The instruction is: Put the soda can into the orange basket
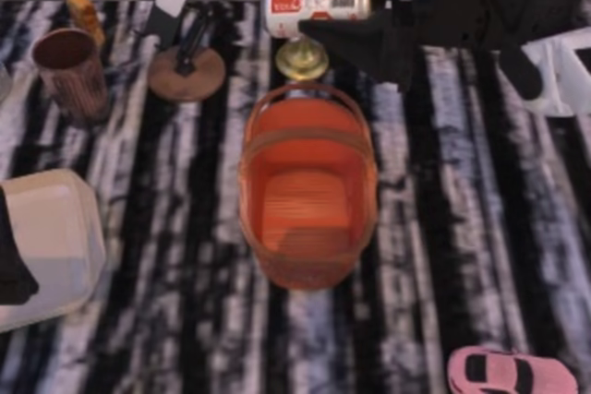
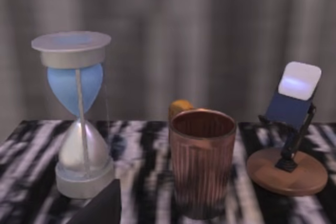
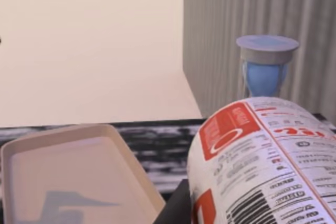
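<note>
black-and-white streaked cloth covers the table [image 1: 443, 228] in the top view, with a grey ribbed curtain behind. the orange basket [image 1: 307, 186] stands at the centre, hoop handle arched across it, floor bare. the soda can [image 1: 317, 6] lies on its side in the air near the far edge, beyond the basket and over a brass stand [image 1: 302, 57]; the right gripper [image 1: 360, 34] pinches it from the right. a brown ribbed cup [image 1: 69, 71] and a phone holder [image 1: 185, 62] sit at far left, a pink toy car [image 1: 512, 374] at near right. the left arm is parked at the left edge.

left wrist view: an hourglass [image 2: 79, 114], the cup [image 2: 202, 161] and the holder [image 2: 289, 145] stand in a row on the cloth; the left gripper's own state cannot be told.

right wrist view: the can [image 3: 262, 166] fills the near field, a dark finger [image 3: 176, 205] against its side; a cream tray [image 3: 73, 177] lies below.

judgement: the carry is under way. to finish well, bring the can nearer over the basket floor, clear of the hoop, lower it, then release.
</note>
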Motion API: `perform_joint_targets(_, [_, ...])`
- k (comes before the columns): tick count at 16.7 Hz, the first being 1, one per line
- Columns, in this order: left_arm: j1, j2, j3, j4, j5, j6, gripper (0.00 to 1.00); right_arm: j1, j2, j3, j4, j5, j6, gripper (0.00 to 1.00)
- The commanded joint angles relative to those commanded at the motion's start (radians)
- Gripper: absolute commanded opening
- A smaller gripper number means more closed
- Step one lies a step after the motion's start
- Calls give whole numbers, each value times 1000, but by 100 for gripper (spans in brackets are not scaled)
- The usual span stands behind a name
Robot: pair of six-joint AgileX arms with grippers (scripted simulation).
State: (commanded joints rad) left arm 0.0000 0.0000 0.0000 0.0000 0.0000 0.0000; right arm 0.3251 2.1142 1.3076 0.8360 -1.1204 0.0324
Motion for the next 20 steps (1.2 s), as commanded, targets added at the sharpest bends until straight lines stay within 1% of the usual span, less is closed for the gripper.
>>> perform_joint_targets(3, [0, 0, 0, 0, 0, 0, 100, -4, 7, 3, 1, -1, 1, 0])
perform_joint_targets(5, [0, 0, 0, 0, 0, 0, 100, -1, 44, -3, 39, -4, 0, 0])
perform_joint_targets(9, [0, 0, 0, 0, 0, 0, 100, 2, 179, -32, 217, 0, -4, 0])
perform_joint_targets(11, [0, 0, 0, 0, 0, 0, 100, 4, 235, -48, 281, 3, -5, 0])
perform_joint_targets(16, [0, 0, 0, 0, 0, 0, 100, 5, 255, -55, 302, 4, -5, 0])
perform_joint_targets(20, [0, 0, 0, 0, 0, 0, 100, 5, 255, -55, 302, 4, -5, 30])
